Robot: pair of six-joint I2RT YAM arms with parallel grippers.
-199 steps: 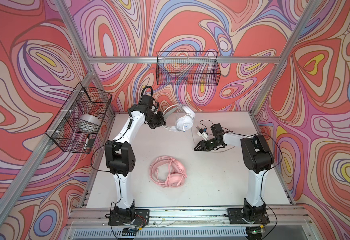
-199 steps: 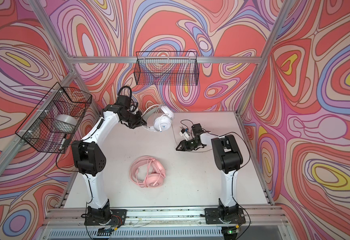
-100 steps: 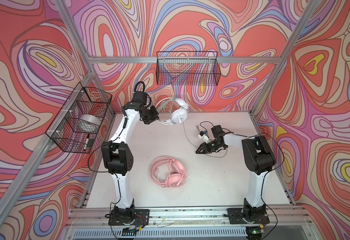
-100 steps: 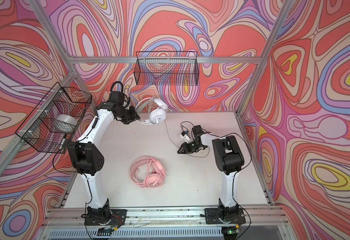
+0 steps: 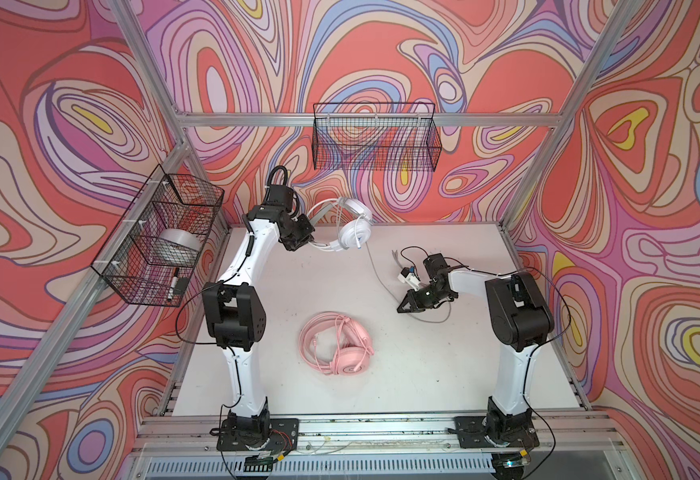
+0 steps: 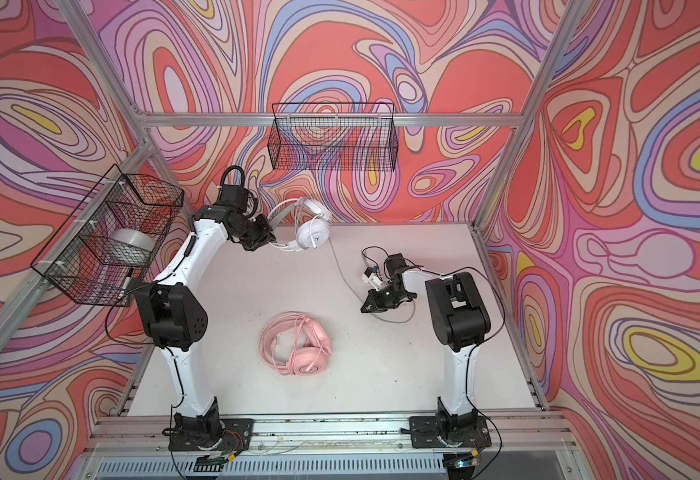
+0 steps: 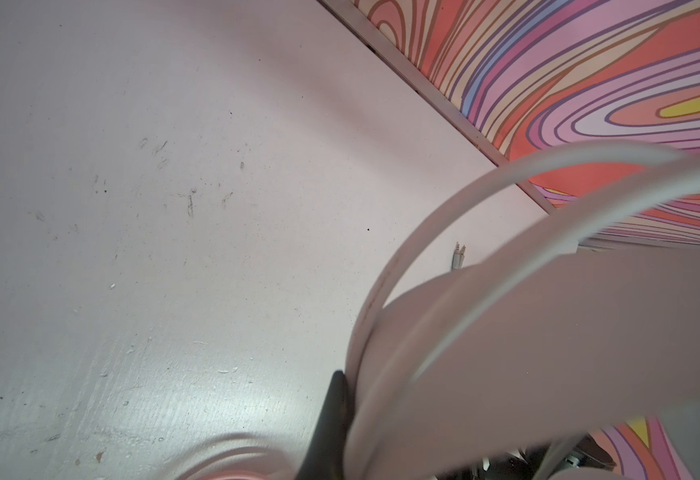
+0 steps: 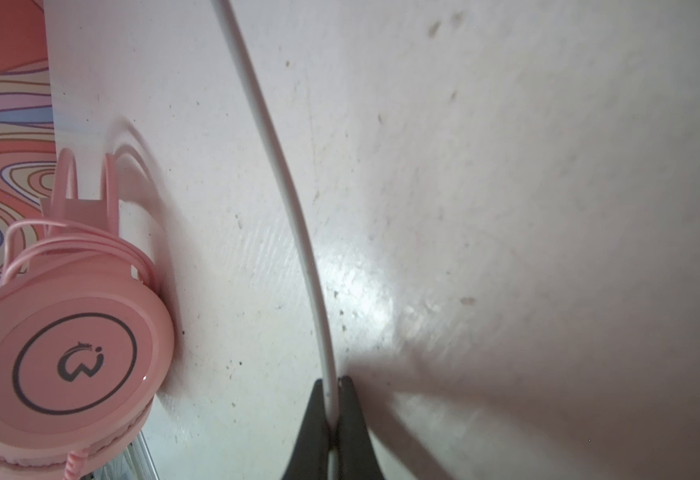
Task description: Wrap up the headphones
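White headset point(image 5: 354, 226) hangs at upper centre, headband clamped in left gripper point(image 5: 310, 242); right gripper point(image 5: 404, 306), centre right, pinches its grey cable point(image 5: 375, 270), likely to tension it for winding. Pink headset point(image 5: 335, 343), lower centre, looks wrapped.

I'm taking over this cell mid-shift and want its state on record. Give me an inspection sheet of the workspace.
Surface: white table, scuffed and speckled.
Job's things: white headphones held up at the back left; pink headphones lying flat near the middle.
Clutter: nothing seen.
Grippers: left gripper shut on the white headphones' headband; right gripper shut on the grey cable.
Cables: grey cable runs from the white headphones across the table to the right gripper; pink cable wound around the pink headphones.
Surroundings: side wire basket holds a tape roll and a marker; back wire basket, nothing seen inside; patterned walls.
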